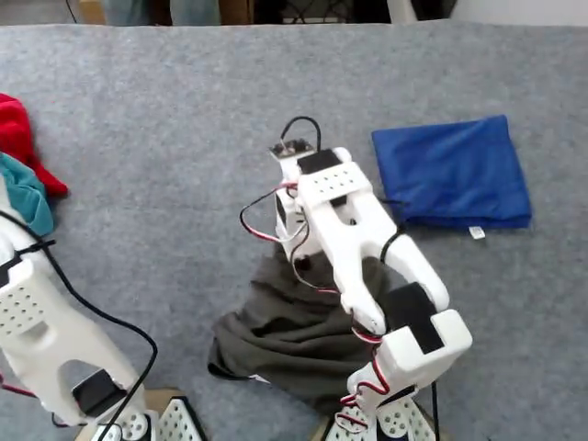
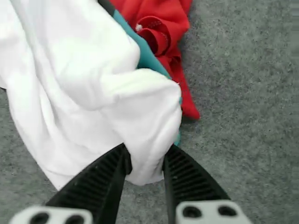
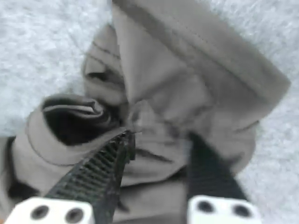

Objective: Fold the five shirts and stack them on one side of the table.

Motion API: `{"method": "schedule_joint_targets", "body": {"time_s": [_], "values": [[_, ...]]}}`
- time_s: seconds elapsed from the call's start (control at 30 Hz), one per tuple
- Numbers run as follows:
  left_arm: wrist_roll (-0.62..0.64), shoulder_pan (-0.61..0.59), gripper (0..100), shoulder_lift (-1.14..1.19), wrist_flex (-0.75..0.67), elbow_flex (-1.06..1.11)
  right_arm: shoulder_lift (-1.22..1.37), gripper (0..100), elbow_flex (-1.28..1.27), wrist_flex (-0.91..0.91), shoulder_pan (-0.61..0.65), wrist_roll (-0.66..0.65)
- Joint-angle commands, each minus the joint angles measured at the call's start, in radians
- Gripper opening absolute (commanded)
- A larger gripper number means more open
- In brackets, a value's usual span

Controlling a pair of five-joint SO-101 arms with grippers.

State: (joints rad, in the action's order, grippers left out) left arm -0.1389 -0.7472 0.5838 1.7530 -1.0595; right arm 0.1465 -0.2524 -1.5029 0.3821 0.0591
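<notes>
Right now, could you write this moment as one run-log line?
left pincer: shut on white shirt | right pincer: open over crumpled grey shirt | blue shirt: folded, lying apart | red shirt, teal shirt: unfolded

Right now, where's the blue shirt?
In the high view, the folded blue shirt lies flat on the right side of the table, to the right of and beyond the crumpled dark grey shirt.

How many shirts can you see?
5: blue shirt folded at right, grey shirt at the right gripper, white shirt in the left gripper, teal shirt and red shirt beside it.
</notes>
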Motion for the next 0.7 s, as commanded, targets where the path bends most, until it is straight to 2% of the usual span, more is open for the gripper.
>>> {"method": "schedule_joint_targets", "body": {"time_s": [0.0, 0.13, 0.33, 0.4, 0.5, 0.57, 0.67], "values": [[-0.034, -0.07, 11, -0.031, 0.008, -0.044, -0.01, 1.2, 0.17, -0.124, 0.031, 0.006], [-0.06, -0.13, 11, -0.031, 0.008, -0.044, -0.01, 1.4, 0.392, -0.259, 0.126, 0.008], [-0.086, -0.185, 11, -0.031, 0.008, -0.039, -0.001, 1.4, 0.705, -0.259, 0.295, 0.014], [-0.086, -0.193, 11, -0.025, 0.008, -0.039, -0.007, 1.4, 0.736, -0.261, 0.31, 0.008], [-0.083, -0.193, 11, -0.028, 0.008, -0.038, -0.008, 1.7, 0.685, -0.262, 0.267, 0.008], [-0.077, -0.188, 12, -0.031, 0.008, -0.047, -0.018, 6.7, 0.611, -0.264, 0.242, 0.008], [0.011, -0.186, 21, -0.071, 0.008, -0.038, -0.099, 23.6, 0.473, -0.264, 0.233, 0.006]]}}
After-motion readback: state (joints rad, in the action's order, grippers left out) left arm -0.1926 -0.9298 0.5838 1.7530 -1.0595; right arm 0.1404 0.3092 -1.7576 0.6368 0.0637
